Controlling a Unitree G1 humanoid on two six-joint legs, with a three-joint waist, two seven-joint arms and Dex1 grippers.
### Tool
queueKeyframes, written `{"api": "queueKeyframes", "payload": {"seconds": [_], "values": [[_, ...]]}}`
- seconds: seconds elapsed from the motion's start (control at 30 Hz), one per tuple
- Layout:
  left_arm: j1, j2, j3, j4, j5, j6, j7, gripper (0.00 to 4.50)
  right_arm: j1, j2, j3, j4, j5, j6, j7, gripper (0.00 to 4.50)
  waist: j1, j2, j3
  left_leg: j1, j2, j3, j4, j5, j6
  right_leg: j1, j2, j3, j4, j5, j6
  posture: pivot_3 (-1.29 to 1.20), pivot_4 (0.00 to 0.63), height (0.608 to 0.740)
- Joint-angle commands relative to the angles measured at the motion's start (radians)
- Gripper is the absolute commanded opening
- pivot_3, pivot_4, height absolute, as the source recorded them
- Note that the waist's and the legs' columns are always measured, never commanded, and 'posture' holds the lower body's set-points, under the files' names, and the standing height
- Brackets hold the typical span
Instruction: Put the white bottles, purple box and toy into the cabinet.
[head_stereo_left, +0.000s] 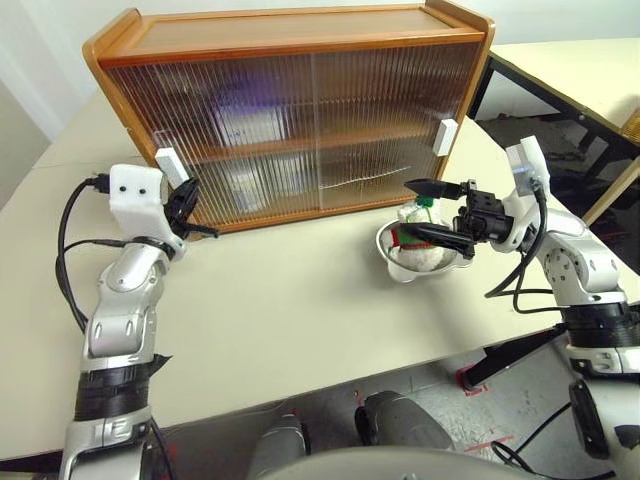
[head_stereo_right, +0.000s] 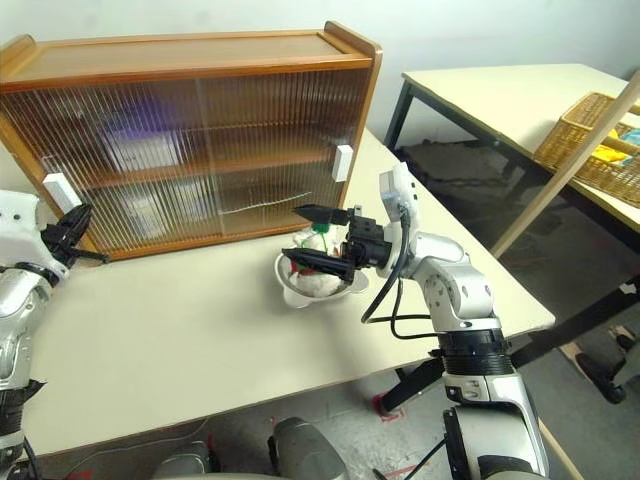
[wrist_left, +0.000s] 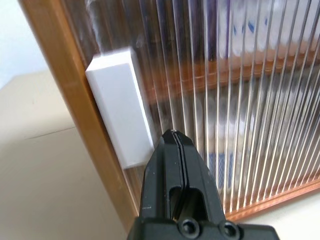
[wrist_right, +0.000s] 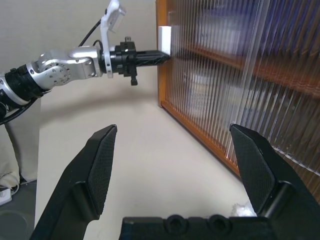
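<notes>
Doors of the big wooden cabinet (head_stereo_left: 300, 110) with ribbed translucent panels are closed; my left claw (wrist_left: 172, 137), clenched empty, sits beside the white rectangular handle (wrist_left: 120, 102). My right claw (head_stereo_left: 432, 212) gapes over the white-red-green plush toy (head_stereo_left: 418, 245) in its shiny bowl (head_stereo_left: 392, 265) near the desk's right edge. Best to push that handle sideways, steady.

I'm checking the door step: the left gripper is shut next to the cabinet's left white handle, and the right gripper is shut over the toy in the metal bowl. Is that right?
Not quite. The right gripper is open, as the right wrist view shows, over the toy in the metal bowl. The left gripper is indeed shut by the left white handle of the cabinet.
</notes>
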Motion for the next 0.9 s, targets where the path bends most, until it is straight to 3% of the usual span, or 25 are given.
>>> {"api": "queueKeyframes", "payload": {"seconds": [0.03,0.37,0.47,0.7,0.83,0.9], "values": [[0.008,0.018,0.029,0.036,-0.008,-0.031,-0.019,0.05,-0.008,-0.003,0.002,0.002,-0.007,-0.002,0.003,4.50,0.003,0.000,0.000,0.000,0.000,0.000,0.000,0.000,0.000,0.000,0.001,0.000,0.000,0.000,0.000,-0.20,0.020,0.740],[0.070,0.012,0.005,0.078,-0.120,-0.179,-0.236,0.05,-0.017,-0.019,-0.011,0.026,-0.012,-0.009,0.010,4.50,0.023,0.000,0.000,-0.003,0.012,-0.002,0.000,-0.001,-0.002,-0.001,0.003,0.000,0.000,0.001,-0.005,-0.20,0.020,0.740],[0.103,0.027,-0.009,0.074,-0.161,-0.208,-0.336,0.61,-0.032,-0.030,-0.020,0.060,-0.017,-0.019,0.014,4.50,0.036,0.000,0.000,-0.003,0.012,-0.002,0.000,-0.002,-0.002,-0.001,0.003,0.000,0.000,0.001,-0.008,-0.19,0.019,0.740],[0.180,0.049,-0.016,0.030,-0.257,-0.258,-0.527,3.05,-0.083,-0.078,-0.035,0.189,-0.050,-0.048,0.035,4.50,0.060,0.000,0.000,-0.005,0.014,-0.003,0.000,-0.004,-0.002,-0.004,0.003,-0.001,0.001,0.002,-0.013,-0.18,0.021,0.740],[0.231,0.070,-0.006,-0.008,-0.339,-0.247,-0.632,4.38,-0.121,-0.137,-0.066,0.294,-0.052,-0.047,0.082,3.54,0.072,0.001,-0.001,-0.006,0.015,-0.002,-0.001,-0.004,-0.002,-0.006,0.003,-0.001,0.001,0.002,-0.014,-0.18,0.021,0.740],[0.245,0.067,0.006,-0.015,-0.393,-0.239,-0.674,4.50,-0.143,-0.163,-0.074,0.355,-0.067,-0.056,0.084,2.78,0.075,0.001,-0.001,-0.007,0.015,-0.002,-0.001,-0.004,-0.002,-0.006,0.003,-0.001,0.001,0.002,-0.014,-0.19,0.022,0.740]]}}
